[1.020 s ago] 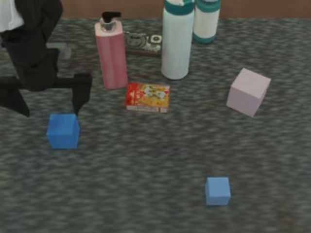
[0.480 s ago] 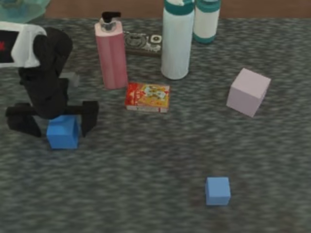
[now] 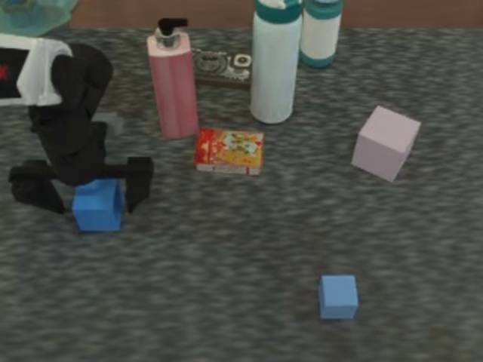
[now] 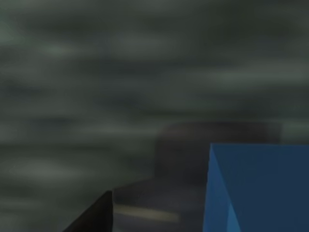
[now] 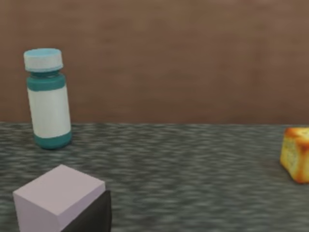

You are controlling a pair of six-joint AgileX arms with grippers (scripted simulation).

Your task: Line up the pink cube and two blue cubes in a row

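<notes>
- Since a second ago, the left gripper (image 3: 81,187) has come down from above onto the medium blue cube (image 3: 97,205) at the desk's (image 3: 226,249) left; over the last half second it barely shifts.
- Its fingers (image 3: 138,181) are spread either side of the cube, not yet pinching it.
- That cube looks stiff, light and matte, so I judge a squeeze on two opposite flat faces should hold without slipping.
- Further right stand a tall pink pump bottle (image 3: 173,84), a red-and-yellow box (image 3: 229,151) lying flat, and two white bottles with teal tops (image 3: 273,64); all are closed, so I cannot tell their contents.
- The smaller blue cube (image 3: 337,296) sits alone near the front, right of centre.
- The pink cube (image 3: 386,142), the largest, rests at the right, turned askew; its width may need wider fingers.
- My right gripper is out of the top view; whether its fingers are open, I cannot tell.
</notes>
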